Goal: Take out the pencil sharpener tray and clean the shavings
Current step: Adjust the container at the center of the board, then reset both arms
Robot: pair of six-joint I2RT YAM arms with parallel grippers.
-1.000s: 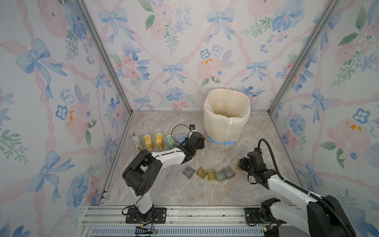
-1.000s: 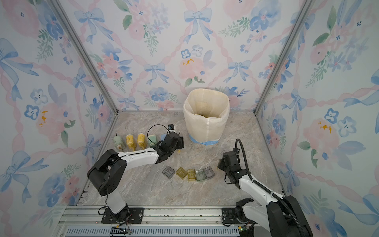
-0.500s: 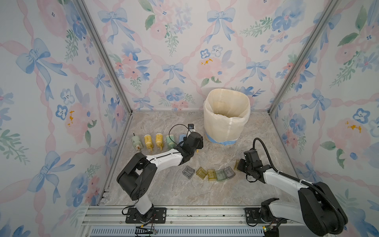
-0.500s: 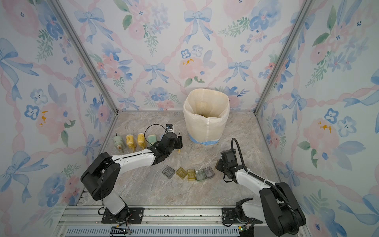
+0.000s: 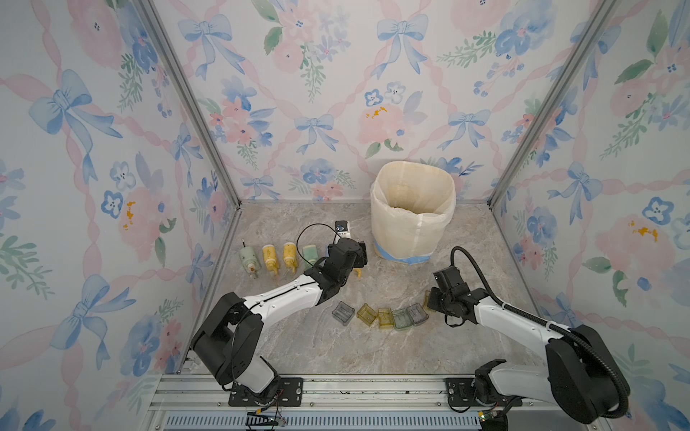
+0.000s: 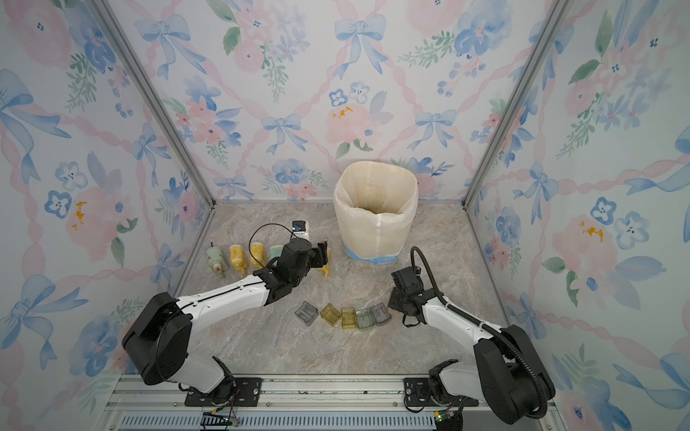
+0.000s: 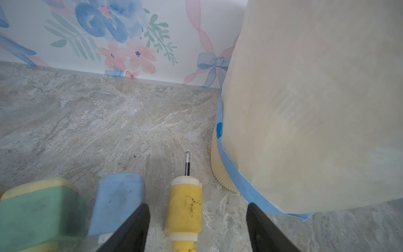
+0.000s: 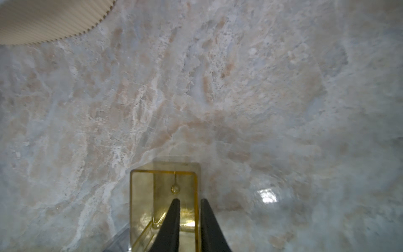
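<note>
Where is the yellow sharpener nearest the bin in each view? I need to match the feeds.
Both top views: the yellow sharpener shows just left of the base of the bin, partly hidden by the left arm.
Left wrist: between the fingers of the open left tool, untouched, pencil stub pointing away.
Right wrist: not in it.
Shared landmark: the bin, in all four; the right wrist catches only its ribbed base.

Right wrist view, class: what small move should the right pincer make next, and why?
Probably lift the yellow tray slightly off the table. The right pincer is shut on the tray's wall, the tray seems to rest there, and the lined bin for shavings stands further back.
</note>
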